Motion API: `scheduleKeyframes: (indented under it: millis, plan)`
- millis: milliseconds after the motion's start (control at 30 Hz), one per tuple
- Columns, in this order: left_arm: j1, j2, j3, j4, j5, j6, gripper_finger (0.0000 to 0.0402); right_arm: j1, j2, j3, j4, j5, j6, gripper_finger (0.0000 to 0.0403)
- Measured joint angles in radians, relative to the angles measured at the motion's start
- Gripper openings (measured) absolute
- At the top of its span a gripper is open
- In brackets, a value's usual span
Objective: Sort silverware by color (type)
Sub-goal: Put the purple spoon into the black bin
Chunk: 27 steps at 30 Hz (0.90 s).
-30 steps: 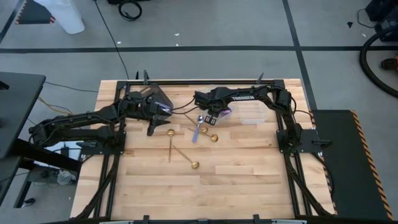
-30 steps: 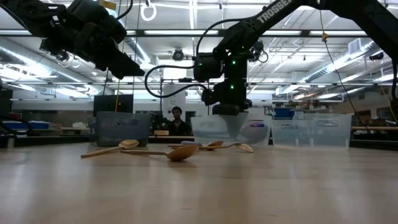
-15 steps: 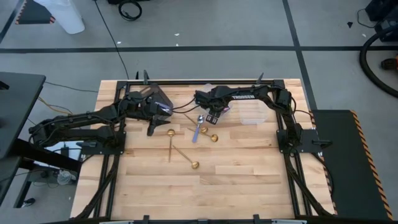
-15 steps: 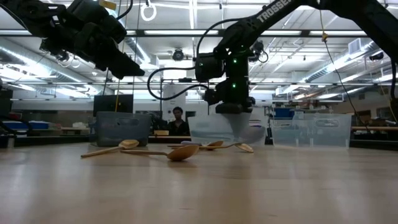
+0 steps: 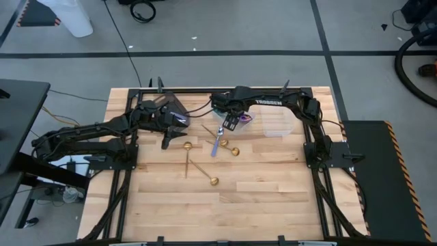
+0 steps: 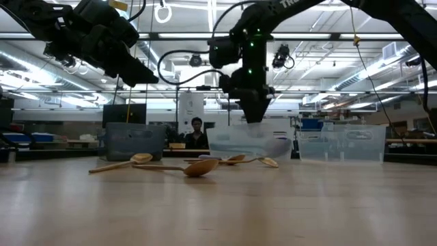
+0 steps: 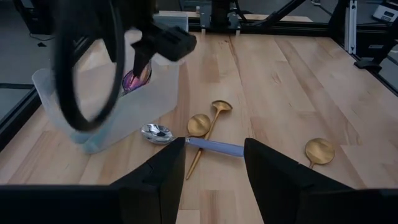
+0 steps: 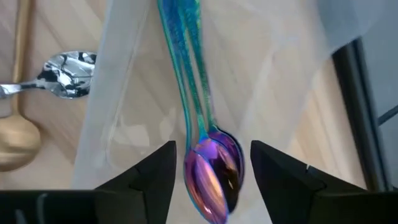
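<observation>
Three iridescent spoons (image 8: 208,155) with teal handles lie in a clear tub (image 5: 244,113), purple bowls side by side. My right gripper (image 5: 230,123) hangs open above them, pointing down, its fingers on either side without touching. On the wood near the tub lie a silver spoon (image 5: 218,138) and four gold spoons (image 5: 187,146) (image 5: 234,151) (image 5: 212,180). My left gripper (image 5: 166,141) waits open above the table's left half, with nothing between its fingers (image 7: 168,177).
A second clear tub (image 5: 274,124) stands to the right of the first, and a dark tub (image 6: 133,141) stands at the far left under my left arm. The near half of the table (image 5: 225,212) is bare wood. A person (image 6: 197,134) shows in the room behind.
My right gripper has risen straight up out of the clear tub, staying pointed down. The iridescent spoons stay lying in the tub. My left arm has kept still.
</observation>
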Motion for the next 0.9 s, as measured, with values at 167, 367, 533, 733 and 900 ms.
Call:
scheduleKeyframes:
  millis: [167, 367, 533, 733, 900]
  plan:
    - [0.0, 0.0, 0.0, 0.01, 0.0, 0.01, 0.0173, 0.012, -0.002, 0.082, -0.078, 0.005, 0.04, 0.0218]
    - [0.0, 0.0, 0.0, 0.114, 0.0, 0.025, 0.0173, 0.049, -0.002, 0.177, -0.112, 0.008, 0.107, 0.0216]
    - [0.0, 0.0, 0.0, 0.141, 0.0, 0.02, 0.0173, 0.1, -0.002, 0.243, -0.116, 0.01, 0.177, 0.0216]
    - [0.0, 0.0, 0.0, 0.141, -0.002, 0.02, 0.0173, 0.164, -0.002, 0.276, -0.116, 0.031, 0.278, 0.0215]
    - [0.0, 0.0, 0.0, 0.143, -0.003, 0.02, 0.0173, 0.21, -0.002, 0.276, -0.119, 0.055, 0.348, 0.0215]
